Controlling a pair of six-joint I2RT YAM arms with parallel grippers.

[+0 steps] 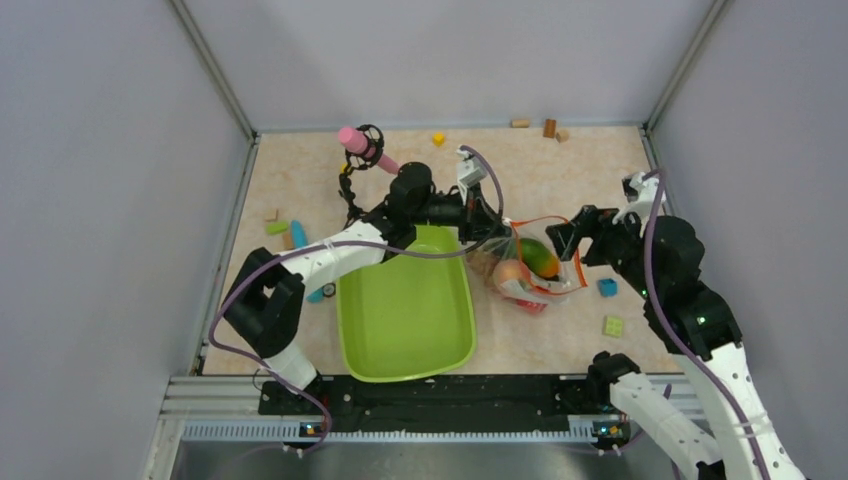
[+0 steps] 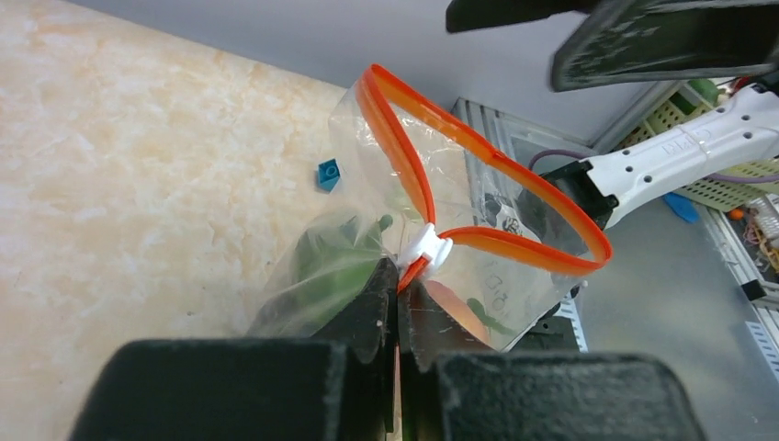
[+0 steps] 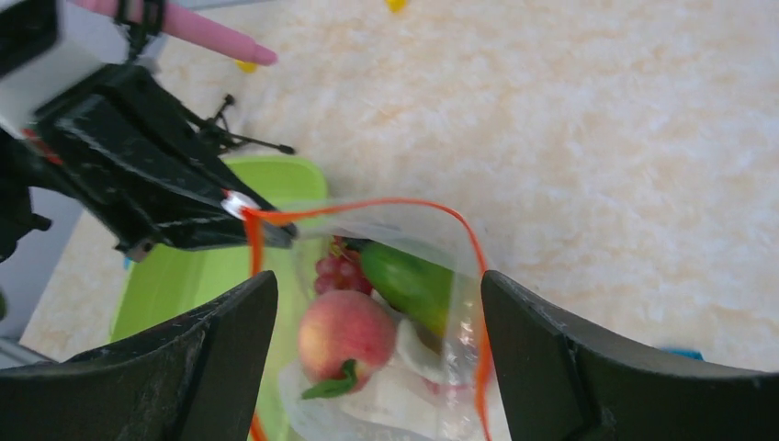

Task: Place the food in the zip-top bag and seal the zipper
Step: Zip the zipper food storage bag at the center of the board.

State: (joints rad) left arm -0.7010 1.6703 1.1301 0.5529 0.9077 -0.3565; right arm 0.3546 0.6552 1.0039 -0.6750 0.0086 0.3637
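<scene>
The pale marble-patterned counter (image 1: 560,170) carries a lime-green rectangular tray (image 1: 400,320) at lower centre. Just right of it lies the clear plastic zip-top bag (image 2: 367,147). The left claw (image 2: 399,303) is clenched on the bag's mouth edge. The right claw (image 3: 372,289) hangs spread wide above, grasping nothing. The orange-red zipper strip (image 2: 501,156) gapes. With a peach (image 3: 344,331), green and orange mango and dark grapes (image 3: 338,271) inside, sealing seems in hand. Next, the small white slider (image 2: 427,248) needs drawing along the strip.

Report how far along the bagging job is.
Done: the peach, grapes and mango sit inside the zip-top bag. In hand: the left gripper is shut on the zipper beside its white slider; the right gripper hangs open over the mouth. Left: the zipper gapes in a wide loop, so sealing is not yet done.
</scene>
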